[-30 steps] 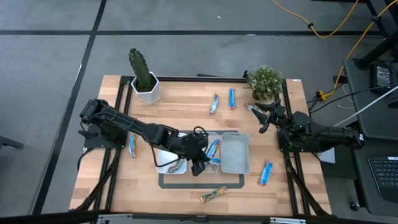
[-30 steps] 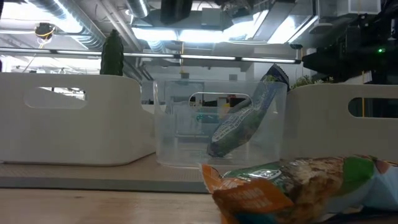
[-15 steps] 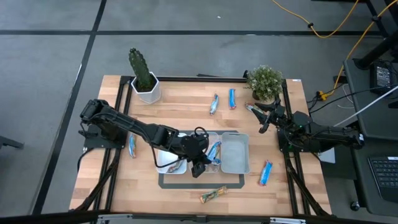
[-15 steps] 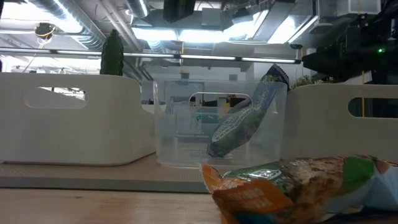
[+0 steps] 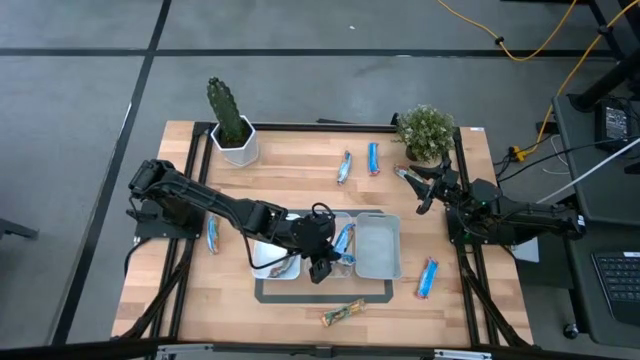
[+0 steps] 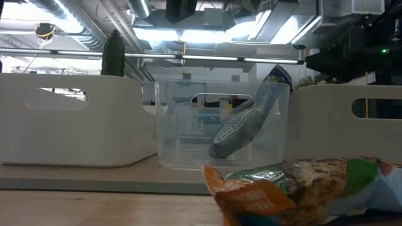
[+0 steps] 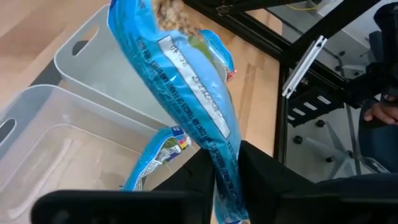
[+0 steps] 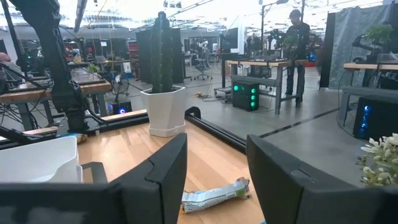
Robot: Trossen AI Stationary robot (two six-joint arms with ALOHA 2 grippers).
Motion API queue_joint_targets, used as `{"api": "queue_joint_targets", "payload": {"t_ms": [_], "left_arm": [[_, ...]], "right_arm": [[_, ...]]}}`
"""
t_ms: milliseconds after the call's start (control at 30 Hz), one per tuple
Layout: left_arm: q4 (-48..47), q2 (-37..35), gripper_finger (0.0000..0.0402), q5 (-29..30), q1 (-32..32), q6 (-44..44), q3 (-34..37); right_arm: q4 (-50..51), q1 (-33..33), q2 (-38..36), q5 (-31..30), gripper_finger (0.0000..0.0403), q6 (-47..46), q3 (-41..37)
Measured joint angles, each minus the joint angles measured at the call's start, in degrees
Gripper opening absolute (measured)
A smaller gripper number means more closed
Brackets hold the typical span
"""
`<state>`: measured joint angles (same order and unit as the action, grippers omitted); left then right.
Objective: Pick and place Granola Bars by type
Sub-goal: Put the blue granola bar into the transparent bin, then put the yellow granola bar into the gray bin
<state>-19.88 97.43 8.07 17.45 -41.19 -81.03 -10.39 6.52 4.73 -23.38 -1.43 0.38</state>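
My left gripper [image 5: 323, 264] hangs over the near side of the clear middle tray [image 5: 337, 218], shut on a blue granola bar [image 5: 344, 240]. The left wrist view shows a second blue bar [image 7: 154, 163] lying inside that clear tray [image 7: 43, 134]. In the low view a blue bar [image 6: 247, 123] slants up inside the clear tray [image 6: 179, 135]. My right gripper [image 5: 424, 196] waits open by the leafy plant, with a greenish bar [image 8: 215, 197] on the table ahead of it. Loose bars lie on the table: blue ones [image 5: 213, 235] [image 5: 428, 277], two [image 5: 345, 167] [image 5: 373, 158] at the far side, a gold-brown one [image 5: 343, 314] near me. My left gripper [image 7: 225, 173] pinches the blue bar between its two fingers [image 7: 200, 173] at one end [image 7: 222, 155] of the wrapper. The rest of the bar [image 7: 180, 68] sticks out ahead of the fingers, slanted over the trays. Whether its free end touches a tray I cannot tell.
Three trays sit side by side on a dark mat: white [image 5: 268, 262], clear, and grey [image 5: 379, 262]. A cactus in a white pot [image 5: 232, 128] and a leafy plant [image 5: 426, 132] stand at the far edge. A person [image 8: 297, 37] stands in the room beyond.
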Motion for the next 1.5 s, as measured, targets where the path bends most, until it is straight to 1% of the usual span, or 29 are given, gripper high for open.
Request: {"api": "queue_joint_targets", "payload": {"t_ms": [167, 267, 533, 700, 800, 967, 1133, 1200, 1333, 1433, 1500], "left_arm": [[0.0, 0.0, 0.0093, 0.3, 0.0, -0.1, 0.0], [0.0, 0.0, 0.0118, 1.2, 0.0, -0.1, 0.0], [0.0, 0.0, 0.0187, 1.3, 0.0, -0.2, 0.0], [0.0, 0.0, 0.0212, 1.3, 0.0, -0.2, 0.0], [0.0, 0.0, 0.022, 1.3, 0.0, -0.4, 0.0], [-0.8, 0.0, 0.0221, 1.6, 0.0, -0.5, 0.0], [-1.9, 0.0, 0.0222, 4.5, 0.0, -0.6, 0.0], [-1.7, 0.0, 0.0222, 4.8, -0.1, 0.1, -0.3], [-1.2, -0.1, 0.0222, 4.8, -0.1, 4.9, -4.4], [-1.3, -0.1, 0.0221, 4.9, -0.1, 11.8, -8.7], [-1.3, -0.1, 0.0219, 6.3, -0.1, 16.6, -11.9]], "right_arm": [[0.0, 0.0, 0.0, 0.0, 0.0168, 0.0, 0.0], [0.0, 0.0, 0.0, 0.0, 0.0168, 0.0, 0.0], [0.0, 0.0, 0.0, 0.0, 0.0168, 0.0, 0.0], [0.0, 0.0, 0.0, 0.0, 0.0168, 0.0, 0.0], [0.0, 0.0, 0.0, 0.0, 0.0168, 0.0, 0.0], [0.0, 0.0, 0.0, 0.0, 0.0168, 0.0, 0.0], [0.0, 0.0, 0.0, 0.0, 0.0168, 0.0, 0.0], [0.0, 0.0, 0.0, 0.0, 0.0168, 0.0, 0.0], [-1.9, 0.0, 0.0, 3.3, 0.0168, -3.9, 0.0], [-5.2, 0.0, 0.0, 6.9, 0.0168, -5.8, 0.0], [-7.3, 0.0, 0.0, 9.3, 0.0168, -6.1, 0.0]]}}
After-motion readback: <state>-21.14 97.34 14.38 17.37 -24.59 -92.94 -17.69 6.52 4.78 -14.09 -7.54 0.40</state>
